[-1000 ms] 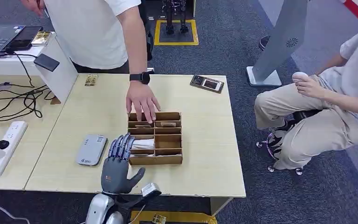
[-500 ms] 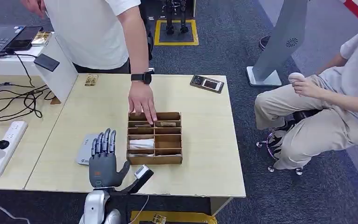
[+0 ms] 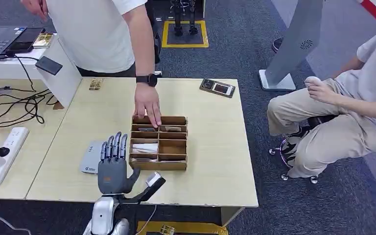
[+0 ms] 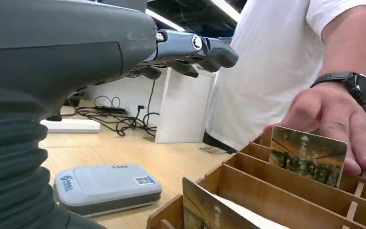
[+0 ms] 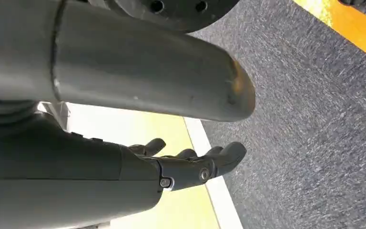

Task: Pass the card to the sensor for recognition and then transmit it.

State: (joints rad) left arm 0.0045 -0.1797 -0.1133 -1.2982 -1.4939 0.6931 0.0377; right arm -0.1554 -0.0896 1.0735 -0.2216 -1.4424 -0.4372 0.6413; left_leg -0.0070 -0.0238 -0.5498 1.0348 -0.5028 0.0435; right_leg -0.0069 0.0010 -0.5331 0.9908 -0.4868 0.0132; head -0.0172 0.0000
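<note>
The light wooden desk stands on dark grey carpet. A compartmented cardboard box sits at its centre, with cards standing in the slots; a person's hand rests on the far row. The grey sensor lies just beside the box. The left hand hovers near the sensor, fingers spread, holding nothing. The right hand hangs over the floor, fingers loosely extended, empty.
</note>
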